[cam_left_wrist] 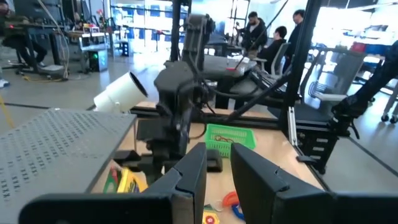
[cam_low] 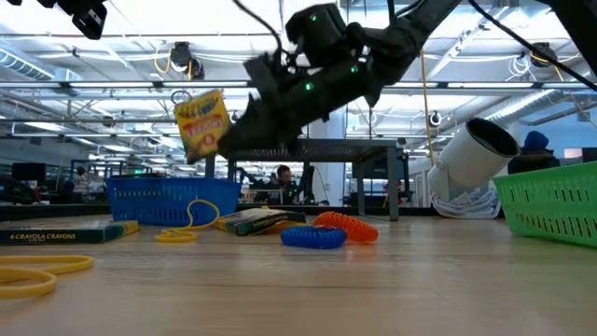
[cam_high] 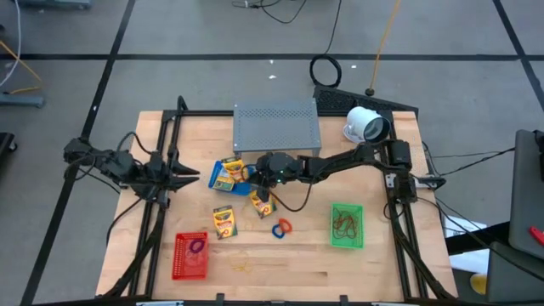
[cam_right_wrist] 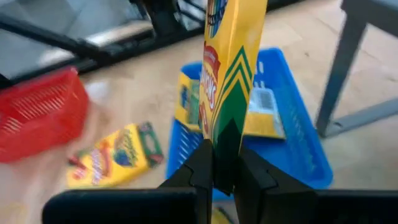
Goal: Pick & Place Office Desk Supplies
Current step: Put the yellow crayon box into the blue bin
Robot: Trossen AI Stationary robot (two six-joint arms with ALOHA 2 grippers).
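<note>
Crayons: 1 yellow crayon pack (cam_right_wrist: 231,81) is pinched edge-on between the fingers of the right tool (cam_right_wrist: 225,163), held clear of the surface above the blue basket (cam_right_wrist: 292,140). In the high view the right tool (cam_high: 263,174) sits at frame centre, just below the grey perforated stand (cam_high: 277,124), with the blue basket (cam_high: 229,172) immediately to its left. The low view shows the held pack (cam_low: 201,124) hanging in the air, tilted, over the blue basket (cam_low: 173,199).

Another crayon pack (cam_right_wrist: 267,113) lies inside the blue basket. 1 more pack (cam_high: 224,221) lies flat on the wooden surface (cam_high: 297,263) below the basket, and a further pack (cam_high: 262,202) lies just below the right tool.

Blue and orange coiled bands (cam_high: 281,227) lie together near frame centre, lower down. The red basket (cam_high: 190,255) at lower left holds a purple loop (cam_high: 197,246). The green basket (cam_high: 347,226) at lower right holds a thin dark loop. A yellowish loop (cam_high: 242,269) lies on the bare surface right of the red basket.

The left tool (cam_high: 183,177) waits at the left edge of the surface, fingers (cam_left_wrist: 193,171) narrowly apart, holding nothing. The white round device (cam_high: 367,125) stands at upper right.
</note>
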